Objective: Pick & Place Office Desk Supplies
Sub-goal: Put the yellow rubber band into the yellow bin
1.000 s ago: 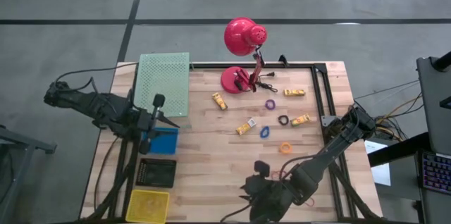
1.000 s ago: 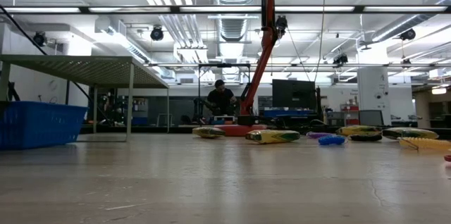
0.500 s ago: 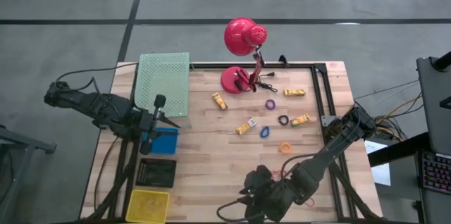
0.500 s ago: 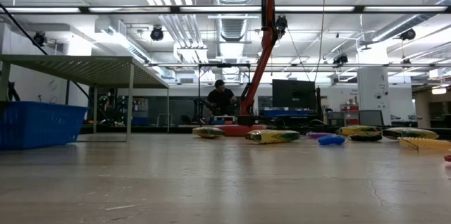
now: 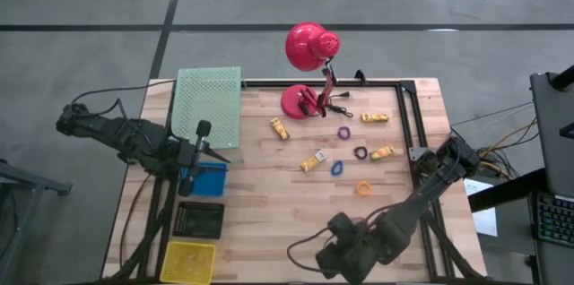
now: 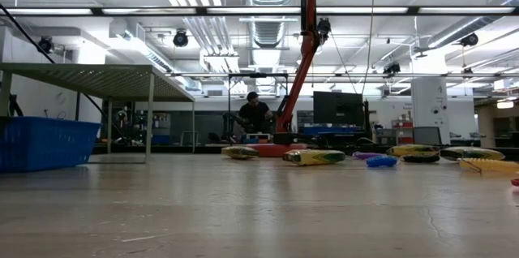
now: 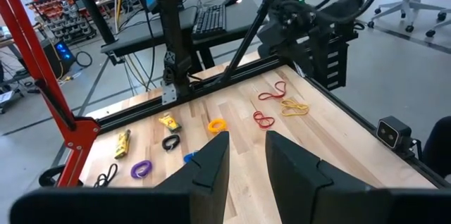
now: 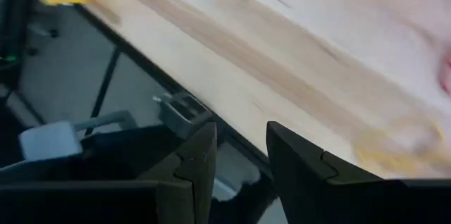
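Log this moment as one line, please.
left gripper: fingers open, empty, beside blue bin | right gripper: fingers open, empty, near table's front edge | small orange ring: on wooden table

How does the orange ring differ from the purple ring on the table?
The orange ring is orange and looks a little larger; the purple ring is purple and smaller. The orange ring lies toward the table's near side, closer to the right arm, while the purple ring lies farther back, close to the red lamp base. Both are small loose rings lying flat on the wooden table, untouched by either arm.
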You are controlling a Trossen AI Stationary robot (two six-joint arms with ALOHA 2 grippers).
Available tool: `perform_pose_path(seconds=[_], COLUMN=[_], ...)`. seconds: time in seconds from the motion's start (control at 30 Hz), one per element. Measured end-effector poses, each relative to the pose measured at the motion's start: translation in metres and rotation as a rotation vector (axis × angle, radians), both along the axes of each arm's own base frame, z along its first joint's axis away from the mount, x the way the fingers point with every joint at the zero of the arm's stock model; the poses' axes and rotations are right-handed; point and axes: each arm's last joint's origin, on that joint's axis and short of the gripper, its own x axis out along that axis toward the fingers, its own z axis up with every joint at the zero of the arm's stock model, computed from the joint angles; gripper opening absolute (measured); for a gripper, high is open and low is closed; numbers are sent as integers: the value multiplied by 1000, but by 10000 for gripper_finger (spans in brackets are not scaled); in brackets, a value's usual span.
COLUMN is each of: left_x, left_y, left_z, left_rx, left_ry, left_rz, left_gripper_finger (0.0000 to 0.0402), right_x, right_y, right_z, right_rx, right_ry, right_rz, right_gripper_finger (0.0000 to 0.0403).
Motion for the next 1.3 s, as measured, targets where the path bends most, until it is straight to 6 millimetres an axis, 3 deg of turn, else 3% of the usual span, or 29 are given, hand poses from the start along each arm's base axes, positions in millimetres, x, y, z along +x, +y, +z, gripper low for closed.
perform_pose_path(seconds=[0.27,0.47,0.6,0.97,1.3], left_x=[0,0,0,0,0], left_y=[0,0,0,0,0], left_z=[0,0,0,0,0], left_rx=[0,0,0,0,0], left_ry=[0,1,1,2,2], left_rz=[0,0,0,0,0], left_gripper_finger=[97,97,97,97,97], right_x=[-26,-43,-50,-53,-59], right_y=[2,6,3,1,-6], right_z=[-9,-26,-44,-82,-113], right_rx=[61,-8,-23,27,44], right_ry=[295,362,409,393,391], right_rz=[-101,-90,-196,-254,-250], right_gripper_finger=[121,122,137,200,196])
